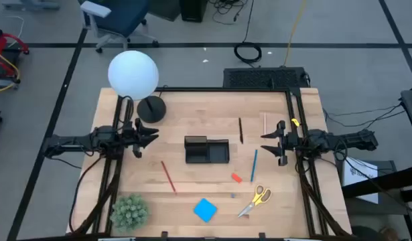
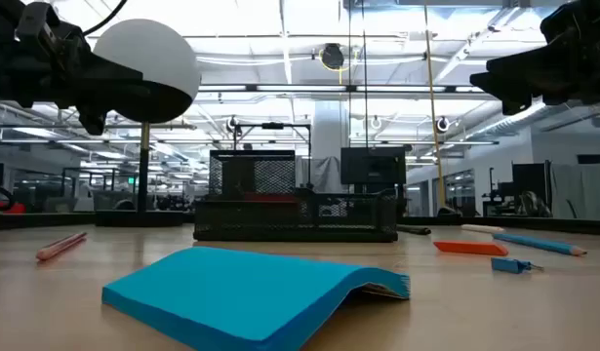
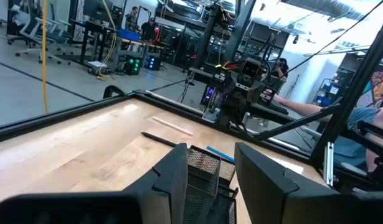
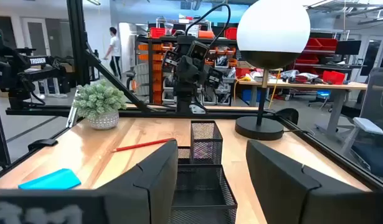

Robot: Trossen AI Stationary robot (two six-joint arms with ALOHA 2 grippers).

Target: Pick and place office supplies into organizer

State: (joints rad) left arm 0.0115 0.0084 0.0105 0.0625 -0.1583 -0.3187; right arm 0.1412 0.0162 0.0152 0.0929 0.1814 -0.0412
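the organizer (image 1: pixel 206 150) sits in the middle of the table, and nothing seems to be in it yet, though the mesh makes that hard to be sure of. the left gripper (image 1: pixel 150 136) hangs just to one side of it and the right gripper (image 1: pixel 271 142) to the other; both have their fingers partly apart and hold nothing. the red pencil (image 1: pixel 168 176), blue pen (image 1: pixel 254 165) and black pen (image 1: pixel 240 130) lie near the organizer; they look light, stiff and thin, so they may roll, and the middle is the best spot to pinch. the scissors (image 1: pixel 254 200) look heavier; the shut blades near the handles seem a good hold. the blue note pad (image 1: pixel 205 209) looks soft and bendy; take an edge. the low view shows its corner curling up, which the high view hides.
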